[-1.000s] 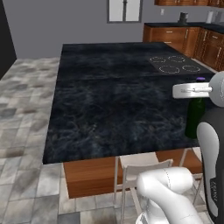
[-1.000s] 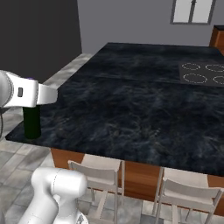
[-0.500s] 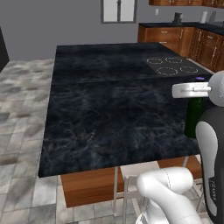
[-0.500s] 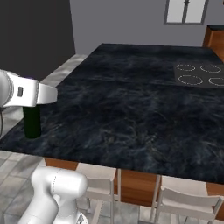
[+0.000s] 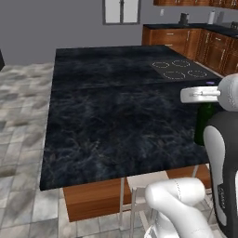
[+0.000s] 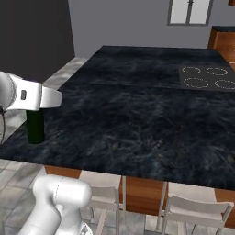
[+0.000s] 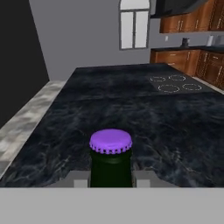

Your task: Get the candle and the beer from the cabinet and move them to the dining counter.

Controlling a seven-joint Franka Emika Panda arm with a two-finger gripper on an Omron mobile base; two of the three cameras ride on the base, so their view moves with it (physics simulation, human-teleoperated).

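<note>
Bottle [image 7: 111, 164] of dark green glass, topped by a purple cap [image 7: 110, 141], stands upright in the middle of the hand view with its neck between the two grey finger pads [image 7: 80, 182] of the gripper [image 7: 111, 181]. The pads sit tight against either side of the neck, so the gripper is clenched around the bottle just below the cap.

In the left base view the bottle's dark body [image 5: 203, 123] shows below the white hand [image 5: 200, 95], at the right edge of the black counter [image 5: 116, 121]; in the right base view the same body [image 6: 35, 125] hangs under the white hand near the counter's left front corner. Its foot seems to be at or just above the marble, though from these angles I cannot tell whether it actually rests on the surface.

The counter is a large black slab with grey veins on a wooden base. A four-ring cooktop [image 5: 179, 70] is set into its far right part, well apart from the bottle. Two pale chairs [image 6: 193, 213] are tucked under the near edge.

Beyond the counter a grey wall carries a window [image 7: 134, 29], and reddish-brown low cabinets [image 5: 186, 41] run along the right side of the room. The floor [image 5: 21, 116] around the island is mottled grey tile.
</note>
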